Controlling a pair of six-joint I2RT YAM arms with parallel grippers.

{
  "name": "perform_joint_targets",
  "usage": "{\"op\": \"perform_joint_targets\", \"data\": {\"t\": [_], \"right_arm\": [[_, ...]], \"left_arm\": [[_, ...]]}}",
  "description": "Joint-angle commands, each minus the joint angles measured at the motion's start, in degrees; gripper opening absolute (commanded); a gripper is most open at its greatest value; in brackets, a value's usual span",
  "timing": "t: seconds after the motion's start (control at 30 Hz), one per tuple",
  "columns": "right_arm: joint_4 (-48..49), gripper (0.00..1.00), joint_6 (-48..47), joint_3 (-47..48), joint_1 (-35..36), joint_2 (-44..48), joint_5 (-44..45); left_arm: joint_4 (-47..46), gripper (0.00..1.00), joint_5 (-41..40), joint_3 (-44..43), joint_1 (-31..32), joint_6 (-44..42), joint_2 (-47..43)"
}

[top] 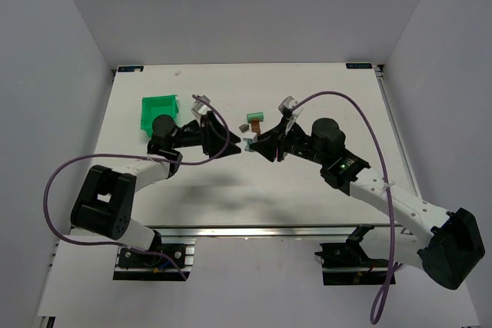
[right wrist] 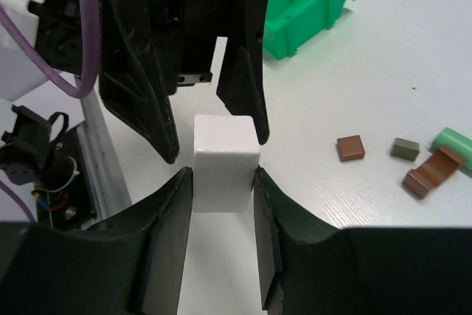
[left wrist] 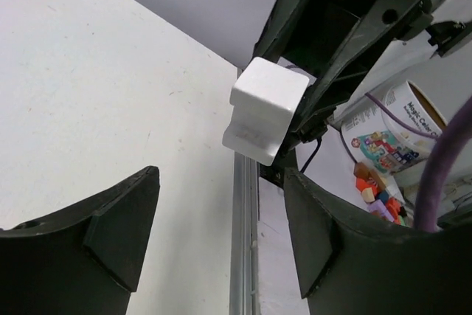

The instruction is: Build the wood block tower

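Both arms meet mid-table, tips almost nose to nose. The right gripper (right wrist: pixel 223 193) is clamped on a white arch-shaped wooden block (right wrist: pixel 226 156), one pad flat on each side face, and holds it clear of the white table (right wrist: pixel 383 64). The left gripper (left wrist: pixel 221 215) has its jaws apart with nothing between them. The white block sits just ahead of its tips and touches neither, as far as I can tell. No wood block tower stands yet. I see only loose parts, well apart from the grippers: a brown square wooden tile (right wrist: pixel 350 147), a small grey block (right wrist: pixel 405 149), a brown wooden arch (right wrist: pixel 430 172) and a pale mint cylinder (right wrist: pixel 453 142) just beside the arch. A green plastic bin (right wrist: pixel 302 9) sits farther off. Risks, as I judge them: the left fingers crowd the block, so pulling away at an angle could clip one and twist the block in the pads. The painted faces look slick, so the block could slip. Set on that small tile, it could topple, or the wide fingers could scatter the loose parts.
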State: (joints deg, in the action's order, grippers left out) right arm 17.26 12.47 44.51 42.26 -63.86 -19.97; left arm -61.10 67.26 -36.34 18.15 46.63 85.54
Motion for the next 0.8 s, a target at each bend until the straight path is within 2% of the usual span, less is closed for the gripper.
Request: {"op": "perform_joint_targets", "data": {"t": [0.0,0.03,0.1,0.13,0.17,0.2,0.23,0.3,0.4,0.5,0.63,0.77], "right_arm": [[-3.1,0.0,-3.5,2.9,-0.5,1.3,3.5],[-4.8,0.0,-5.0,4.3,-0.5,0.8,4.1],[-11.1,0.0,-8.0,6.3,-0.9,0.2,6.7],[-13.9,0.0,-10.2,9.0,-1.0,-0.8,7.6],[-19.0,0.0,-13.4,10.3,-1.1,-1.5,10.6],[-22.5,0.0,-16.3,11.8,-1.3,-2.4,10.7],[-26.1,0.0,-19.6,13.7,-1.5,-4.8,11.0],[-35.2,0.0,-26.8,19.2,-1.7,-7.6,11.6],[-43.8,0.0,-35.8,24.7,-1.6,-13.1,14.2],[-47.1,0.0,-41.7,28.1,-1.6,-17.8,19.3],[-51.7,0.0,-50.2,29.1,-1.6,-22.3,19.7],[-52.0,0.0,-53.6,27.7,-1.6,-24.5,19.8]], "left_arm": [[8.8,0.79,-2.0,-2.9,0.2,-6.5,-4.1],[14.0,0.97,-2.6,-3.1,0.0,-10.1,-4.7],[24.1,0.98,-7.5,-5.5,-0.5,-16.2,-7.4],[38.4,0.98,-11.4,-7.1,-0.3,-23.8,-8.4],[46.0,0.98,-23.0,-11.3,0.2,-27.6,-10.3],[57.6,0.98,-28.6,-13.1,0.6,-30.3,-11.1],[60.6,0.98,-32.5,-14.3,0.5,-30.8,-11.4],[66.0,0.98,-37.9,-14.7,-0.9,-30.0,-12.8],[70.4,0.98,-48.6,-14.6,0.4,-30.5,-15.7],[72.3,0.98,-50.8,-13.0,-0.3,-28.8,-18.3],[74.8,0.98,-57.4,-12.6,0.3,-27.4,-19.1],[75.0,0.98,-58.4,-12.6,0.1,-26.6,-17.8]]}}
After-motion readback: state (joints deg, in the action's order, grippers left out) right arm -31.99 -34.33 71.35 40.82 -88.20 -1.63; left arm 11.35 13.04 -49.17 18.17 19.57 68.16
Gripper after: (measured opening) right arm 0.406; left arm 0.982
